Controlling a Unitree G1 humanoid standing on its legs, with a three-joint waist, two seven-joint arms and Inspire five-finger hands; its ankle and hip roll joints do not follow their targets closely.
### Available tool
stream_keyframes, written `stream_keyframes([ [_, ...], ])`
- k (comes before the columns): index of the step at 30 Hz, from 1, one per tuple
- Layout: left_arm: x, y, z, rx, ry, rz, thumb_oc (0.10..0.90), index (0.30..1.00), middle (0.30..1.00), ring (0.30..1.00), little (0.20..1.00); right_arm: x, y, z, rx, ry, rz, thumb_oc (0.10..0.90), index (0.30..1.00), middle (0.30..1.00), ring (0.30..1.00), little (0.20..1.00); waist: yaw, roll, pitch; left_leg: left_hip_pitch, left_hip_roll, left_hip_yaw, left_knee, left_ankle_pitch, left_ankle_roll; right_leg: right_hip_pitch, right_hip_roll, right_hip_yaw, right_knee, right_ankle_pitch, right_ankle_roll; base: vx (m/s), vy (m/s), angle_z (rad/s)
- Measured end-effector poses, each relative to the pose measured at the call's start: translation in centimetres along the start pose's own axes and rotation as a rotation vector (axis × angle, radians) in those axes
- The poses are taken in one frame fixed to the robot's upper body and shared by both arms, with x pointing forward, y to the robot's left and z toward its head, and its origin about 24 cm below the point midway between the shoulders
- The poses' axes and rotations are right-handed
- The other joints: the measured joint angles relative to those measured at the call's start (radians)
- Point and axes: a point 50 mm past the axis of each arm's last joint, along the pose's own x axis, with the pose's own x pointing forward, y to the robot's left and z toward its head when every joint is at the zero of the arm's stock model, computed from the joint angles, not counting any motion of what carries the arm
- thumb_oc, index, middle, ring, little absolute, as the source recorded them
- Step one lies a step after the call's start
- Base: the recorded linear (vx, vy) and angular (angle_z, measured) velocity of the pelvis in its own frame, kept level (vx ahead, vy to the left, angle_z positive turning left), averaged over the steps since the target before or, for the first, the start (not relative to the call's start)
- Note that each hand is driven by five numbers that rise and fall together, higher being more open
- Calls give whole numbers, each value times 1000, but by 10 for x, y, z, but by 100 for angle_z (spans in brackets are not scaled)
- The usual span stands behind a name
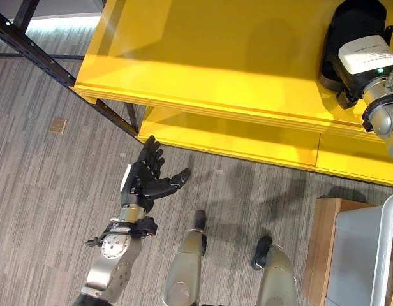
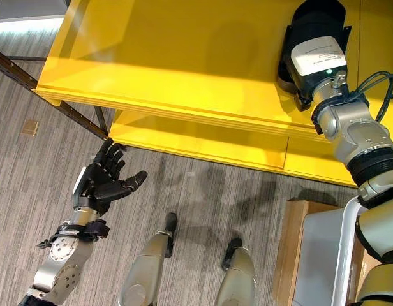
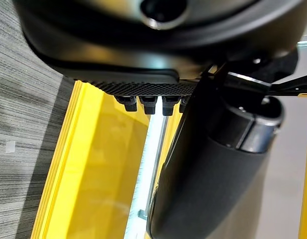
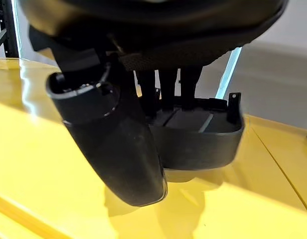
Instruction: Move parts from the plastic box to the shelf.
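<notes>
A black plastic part (image 2: pixel 314 19) lies on the top board of the yellow shelf (image 1: pixel 215 57), at its far right. My right hand (image 2: pixel 319 58) reaches onto it from the right. In the right wrist view its fingers (image 4: pixel 166 92) go down into the part (image 4: pixel 198 142) and the thumb (image 4: pixel 113 139) stands against the part's near wall, but the hand is opening. My left hand (image 1: pixel 145 175) hangs open over the carpet, in front of the shelf's left end, with nothing in it.
A grey plastic box (image 1: pixel 385 248) stands on a wooden stand (image 1: pixel 324 242) at the lower right. The shelf has a lower yellow board (image 1: pixel 247 143) and a black steel frame (image 1: pixel 30 44) running out to the left. A small brass floor plate (image 1: pixel 57 125) sits in the carpet.
</notes>
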Motion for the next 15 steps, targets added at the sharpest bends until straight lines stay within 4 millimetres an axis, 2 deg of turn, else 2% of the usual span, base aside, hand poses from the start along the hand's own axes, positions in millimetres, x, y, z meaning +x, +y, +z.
stream_keyframes([
  [15,1,1,2,1,-7,2,900,1000,1000,1000,1000,0,-7,1,25,-33,44,900,1000,1000,1000,1000,-5,-17,18,0,1,0,3,0,0,1,1,1,2,0,0,0,0,0],
])
